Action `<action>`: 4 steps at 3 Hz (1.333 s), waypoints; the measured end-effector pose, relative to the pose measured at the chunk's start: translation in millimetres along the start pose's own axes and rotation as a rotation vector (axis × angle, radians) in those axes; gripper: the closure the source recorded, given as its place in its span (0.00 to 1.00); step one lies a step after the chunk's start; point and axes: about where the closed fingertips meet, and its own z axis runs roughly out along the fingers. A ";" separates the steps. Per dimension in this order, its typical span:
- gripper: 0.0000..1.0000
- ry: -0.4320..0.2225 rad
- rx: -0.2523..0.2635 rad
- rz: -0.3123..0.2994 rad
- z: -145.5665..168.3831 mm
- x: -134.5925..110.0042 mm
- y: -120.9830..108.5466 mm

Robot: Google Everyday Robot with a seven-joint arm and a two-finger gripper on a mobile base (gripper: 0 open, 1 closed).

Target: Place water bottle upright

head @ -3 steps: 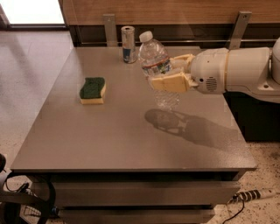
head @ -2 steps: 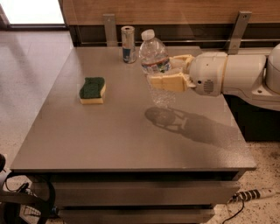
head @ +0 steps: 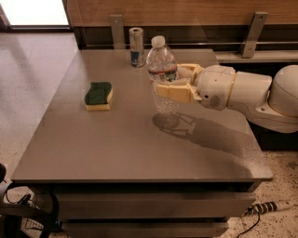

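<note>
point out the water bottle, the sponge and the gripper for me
water bottle (head: 161, 60): camera view, on its clear upper body, above the label.
sponge (head: 98, 93): camera view, on its green top.
gripper (head: 166, 80): camera view, midway between its fingers, shut around the water bottle's middle.

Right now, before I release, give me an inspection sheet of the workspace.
Surface: grey table, dark shadow right of centre.
Job's things: water bottle upright, cap on top; base contact with table unclear.
Clutter: green-and-yellow sponge at left; can at back edge.
Grippers: claw shut on water bottle's middle, reaching from right.
Cables: power strip on floor at right; black cables at lower left.
Surroundings: wooden wall behind.
</note>
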 end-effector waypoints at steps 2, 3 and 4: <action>1.00 -0.075 0.021 -0.007 -0.3 24.8 10.0; 1.00 -0.085 0.030 0.010 -1.0 38.7 13.7; 1.00 -0.086 0.033 0.024 -0.6 46.6 14.9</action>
